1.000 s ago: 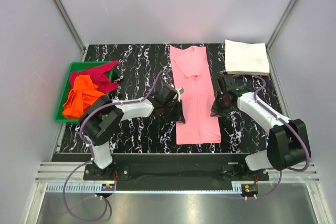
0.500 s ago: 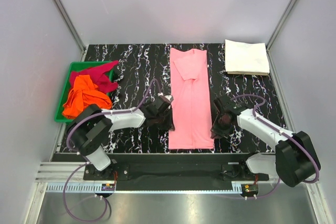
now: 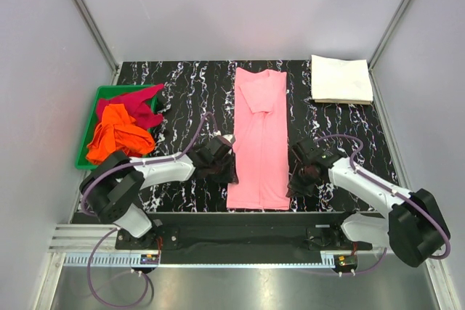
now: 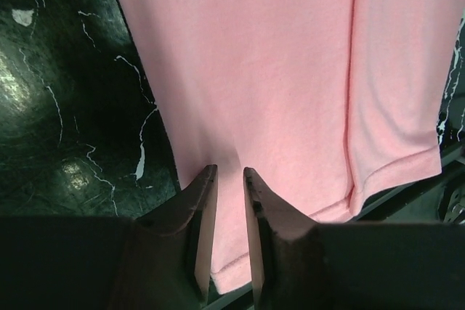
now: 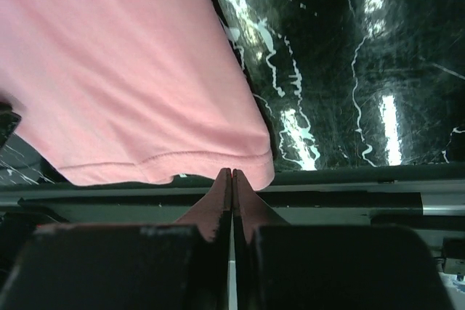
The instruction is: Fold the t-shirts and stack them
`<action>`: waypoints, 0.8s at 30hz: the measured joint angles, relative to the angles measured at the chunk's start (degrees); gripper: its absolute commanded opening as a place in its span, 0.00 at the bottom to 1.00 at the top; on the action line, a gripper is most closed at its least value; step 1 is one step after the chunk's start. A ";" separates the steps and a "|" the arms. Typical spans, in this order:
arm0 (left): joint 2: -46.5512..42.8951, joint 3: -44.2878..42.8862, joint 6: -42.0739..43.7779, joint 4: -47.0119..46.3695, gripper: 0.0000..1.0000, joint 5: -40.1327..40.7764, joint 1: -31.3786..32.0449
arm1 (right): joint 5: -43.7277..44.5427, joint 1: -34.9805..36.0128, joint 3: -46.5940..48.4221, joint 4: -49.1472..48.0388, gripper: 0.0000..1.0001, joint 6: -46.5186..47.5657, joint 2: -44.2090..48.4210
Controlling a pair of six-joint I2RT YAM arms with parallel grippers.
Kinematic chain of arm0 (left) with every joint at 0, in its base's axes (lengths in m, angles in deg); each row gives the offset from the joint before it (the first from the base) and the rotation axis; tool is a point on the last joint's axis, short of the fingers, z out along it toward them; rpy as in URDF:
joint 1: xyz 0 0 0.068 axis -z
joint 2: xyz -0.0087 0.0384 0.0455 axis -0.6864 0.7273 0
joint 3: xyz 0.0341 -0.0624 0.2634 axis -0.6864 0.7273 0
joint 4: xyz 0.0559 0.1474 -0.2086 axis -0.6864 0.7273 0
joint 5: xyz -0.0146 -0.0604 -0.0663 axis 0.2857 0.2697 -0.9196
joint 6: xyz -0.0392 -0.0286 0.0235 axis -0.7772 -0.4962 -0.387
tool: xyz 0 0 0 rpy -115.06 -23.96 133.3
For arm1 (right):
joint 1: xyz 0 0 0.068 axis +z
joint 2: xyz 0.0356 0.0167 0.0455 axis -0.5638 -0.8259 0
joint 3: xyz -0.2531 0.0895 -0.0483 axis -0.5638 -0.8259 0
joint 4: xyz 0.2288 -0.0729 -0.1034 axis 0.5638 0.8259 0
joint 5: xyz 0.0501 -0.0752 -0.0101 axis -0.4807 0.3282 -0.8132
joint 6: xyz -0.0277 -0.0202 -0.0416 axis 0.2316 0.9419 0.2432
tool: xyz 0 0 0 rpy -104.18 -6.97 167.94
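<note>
The light pink t-shirt [image 3: 260,143], folded into a long strip, lies down the middle of the table with its hem at the front edge. My left gripper [image 3: 224,170] is at its left edge near the hem. In the left wrist view its jaws [image 4: 229,170] stand a narrow gap apart with pink cloth [image 4: 276,70] between them. My right gripper [image 3: 299,179] is at the right hem corner; its jaws [image 5: 232,172] are pressed together at the pink hem [image 5: 131,70]. The white t-shirt [image 3: 341,79] lies folded at the back right. The orange t-shirt [image 3: 112,136] and the magenta-red t-shirt [image 3: 138,103] lie crumpled.
The green tray [image 3: 89,117] at the left edge holds the orange and magenta-red shirts. The black marbled table [image 3: 182,92] ends at a metal rail [image 3: 240,237] just beyond the pink hem. Grey walls enclose the back and sides.
Both grippers have moved toward the front edge, and the pink shirt has slid with them. Its hem end has also shifted left.
</note>
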 measured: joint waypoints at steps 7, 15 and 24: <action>-1.18 -0.17 0.07 0.98 0.28 -0.57 0.24 | -0.50 2.62 -3.13 0.00 0.00 -1.62 0.81; -2.67 -0.31 0.39 1.44 0.28 -0.59 0.33 | -0.63 4.83 -5.09 -1.99 0.00 -2.93 -0.52; -5.27 -1.62 1.40 4.98 0.30 0.48 0.33 | 1.73 9.09 -3.41 -0.50 0.00 -4.22 -5.77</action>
